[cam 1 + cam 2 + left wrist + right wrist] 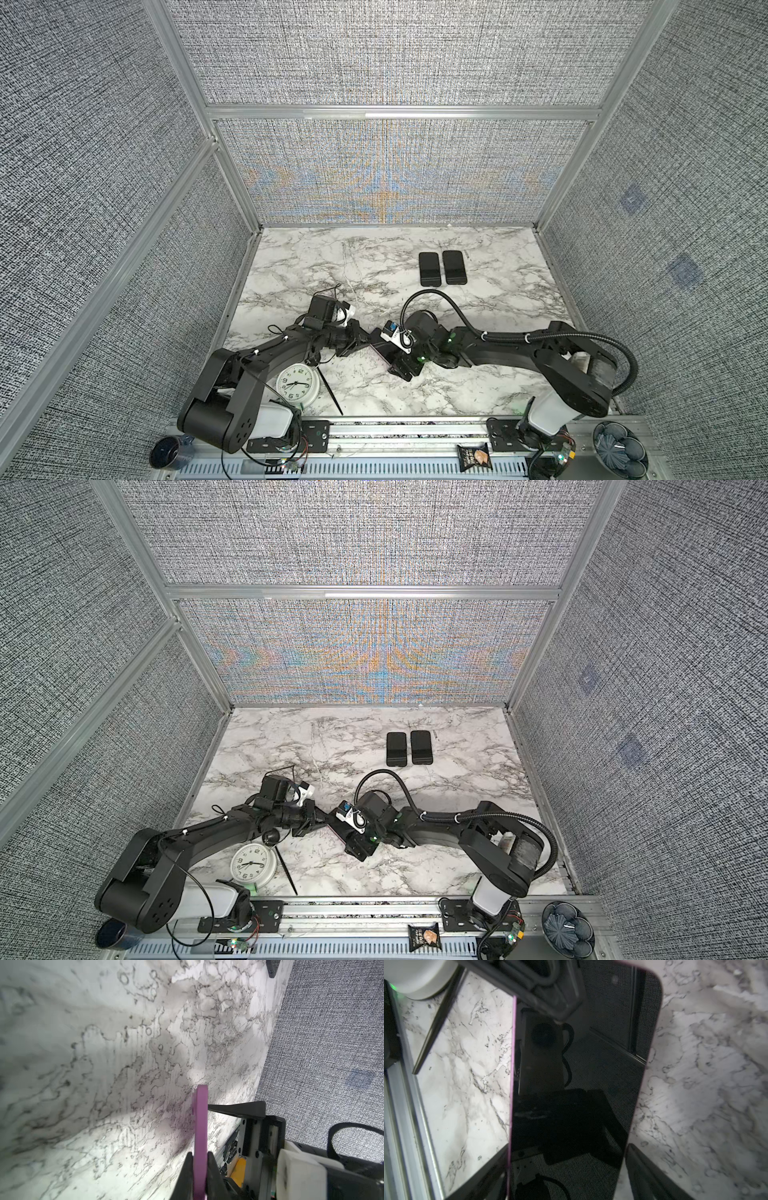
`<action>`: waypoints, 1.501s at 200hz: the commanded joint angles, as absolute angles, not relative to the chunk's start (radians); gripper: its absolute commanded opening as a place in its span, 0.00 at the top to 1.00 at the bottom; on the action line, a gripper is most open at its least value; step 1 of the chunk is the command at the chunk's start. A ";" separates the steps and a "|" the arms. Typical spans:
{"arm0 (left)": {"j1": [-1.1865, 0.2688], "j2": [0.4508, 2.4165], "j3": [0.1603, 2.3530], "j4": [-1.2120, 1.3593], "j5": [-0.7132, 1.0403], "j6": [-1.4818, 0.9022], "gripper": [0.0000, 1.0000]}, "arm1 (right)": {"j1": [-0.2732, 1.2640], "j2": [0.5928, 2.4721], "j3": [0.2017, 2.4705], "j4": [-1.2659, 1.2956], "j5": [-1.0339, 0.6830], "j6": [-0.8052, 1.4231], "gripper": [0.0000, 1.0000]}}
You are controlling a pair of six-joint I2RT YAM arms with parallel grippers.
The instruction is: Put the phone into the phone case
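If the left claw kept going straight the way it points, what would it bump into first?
Probably the right gripper: the left gripper is shut on the purple phone, whose far end sits between the right gripper's fingers. Depth is hard to judge.

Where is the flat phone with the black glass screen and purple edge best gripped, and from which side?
Across the narrow width, on the purple-edged phone's two long edges, coming from the end opposite the left gripper. That gripper is shut on the flat faces, so only the edges are free; the right gripper has one finger beside each.
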State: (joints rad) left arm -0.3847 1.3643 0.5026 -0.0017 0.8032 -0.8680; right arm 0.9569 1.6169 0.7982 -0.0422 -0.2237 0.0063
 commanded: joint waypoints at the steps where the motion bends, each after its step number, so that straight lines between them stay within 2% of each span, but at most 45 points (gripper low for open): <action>1: -0.383 1.351 0.512 -0.025 0.790 -0.850 1.00 | 0.959 1.571 0.808 -0.094 -0.192 -0.006 0.13; 57: -0.383 1.316 0.560 -0.037 0.778 -0.859 1.00 | 0.946 1.413 0.845 -0.198 -0.102 0.069 0.13; 89: -0.378 1.289 0.592 0.010 0.778 -0.890 1.00 | 0.908 1.350 0.871 -0.251 -0.049 0.204 0.13; 139: -0.359 1.276 0.598 0.165 0.760 -0.969 1.00 | 0.764 1.227 0.872 -0.274 -0.115 0.518 0.13; 169: -0.352 1.290 0.577 0.326 0.755 -1.067 1.00 | 0.665 1.167 0.791 -0.110 -0.265 0.725 0.14; 197: -0.351 1.325 0.576 0.432 0.767 -1.116 1.00 | 0.581 1.187 0.718 0.068 -0.416 0.921 0.17; 254: -0.347 1.419 0.531 0.739 0.794 -1.269 1.00 | 0.515 1.402 0.581 0.620 -0.635 1.294 0.27; 278: -0.347 1.474 0.509 0.893 0.792 -1.341 1.00 | 0.505 1.491 0.540 0.838 -0.658 1.396 0.32; 300: -0.347 1.526 0.496 1.021 0.795 -1.400 1.00 | 0.503 1.541 0.531 0.929 -0.659 1.422 0.39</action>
State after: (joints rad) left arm -0.3489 1.4906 0.5030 0.7601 0.7673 -1.3033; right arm 0.5037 1.5082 0.5369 0.6868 -0.6151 1.3243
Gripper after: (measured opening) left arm 0.104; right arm 0.639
